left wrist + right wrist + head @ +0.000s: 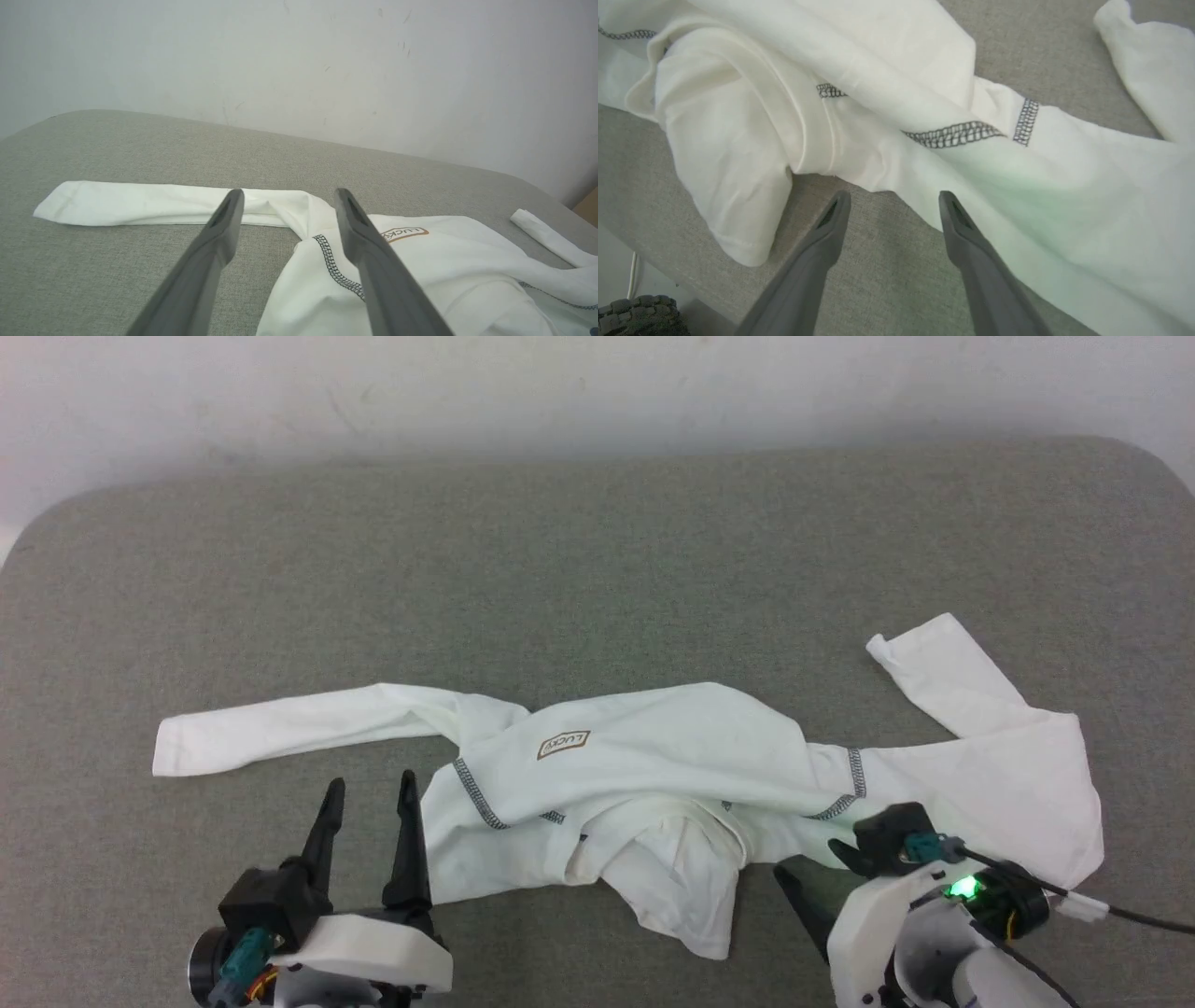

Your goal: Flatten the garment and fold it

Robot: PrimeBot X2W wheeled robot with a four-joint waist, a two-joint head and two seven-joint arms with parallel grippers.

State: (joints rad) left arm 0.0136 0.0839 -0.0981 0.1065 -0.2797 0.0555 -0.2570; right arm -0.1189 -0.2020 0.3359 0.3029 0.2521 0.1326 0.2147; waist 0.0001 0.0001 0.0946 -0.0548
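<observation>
We are looking at the white long-sleeved shirt [653, 756], which is lying crumpled along the near edge of the grey bench [597, 569], running from near the left edge almost to the right edge. One sleeve [280, 728] is lying flat toward the left edge; the other sleeve [943, 672] is bending back toward the far right corner. The middle is bunching over itself, with a loose flap [681, 896] reaching toward the near edge and the tan LUCKY patch [563, 744] facing up.

Our left gripper [371, 781] is hovering just beside the shirt's dark-stitched shoulder seam [476, 793], jaws standing wide with nothing between them. Our right gripper [893, 198] is pointing at the bunched edge of the body, jaws likewise wide and empty, above bare bench.

We are judging the cloth thin, light and limp: it is likely to sag and double over when lifted, and a pinch may be catching several layers at once. The firmest holds are looking like the stitched shoulder seams and the hemmed edges, one for each gripper, well apart, so the body would pull taut.
</observation>
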